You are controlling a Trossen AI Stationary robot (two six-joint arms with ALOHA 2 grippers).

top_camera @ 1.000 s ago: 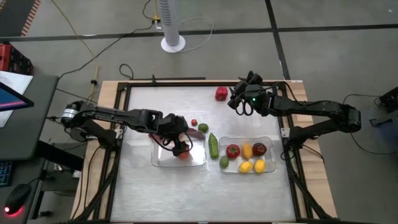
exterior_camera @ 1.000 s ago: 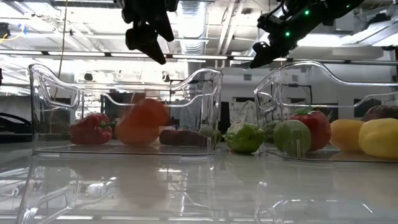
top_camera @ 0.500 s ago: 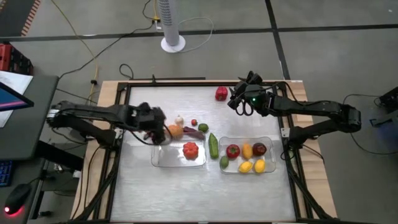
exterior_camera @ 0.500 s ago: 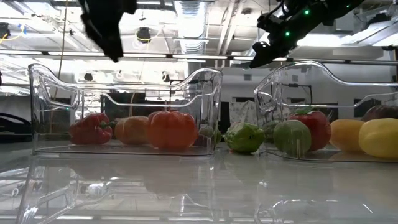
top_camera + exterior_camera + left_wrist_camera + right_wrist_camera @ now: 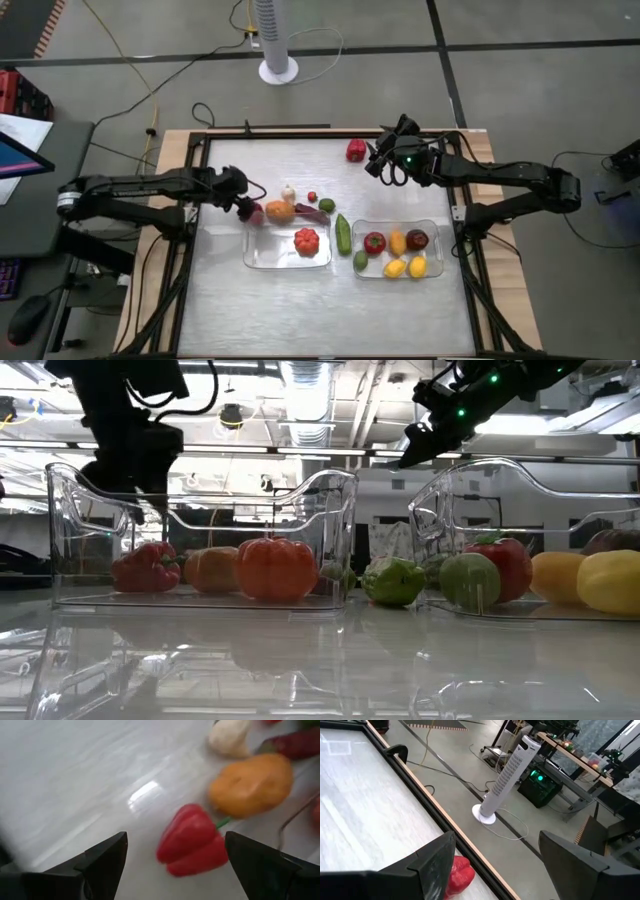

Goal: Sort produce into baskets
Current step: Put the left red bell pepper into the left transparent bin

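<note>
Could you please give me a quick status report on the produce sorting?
Left end effector open, empty, over the red pepper beside the left basket. Right end effector open, hovering near the back edge. Red tomato in left basket. Nothing obstructing.

Both arms are dark, slim and multi-jointed, with black cables along their links. The right gripper [image 5: 383,163] carries a small green light just behind its fingers. The left gripper [image 5: 172,857] shows two broad, black, wedge-shaped fingers.

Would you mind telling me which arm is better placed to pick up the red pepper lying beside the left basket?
The left. Its open gripper faces the red pepper just outside the left basket, while the right gripper hovers over the table's far edge by another red piece.
</note>
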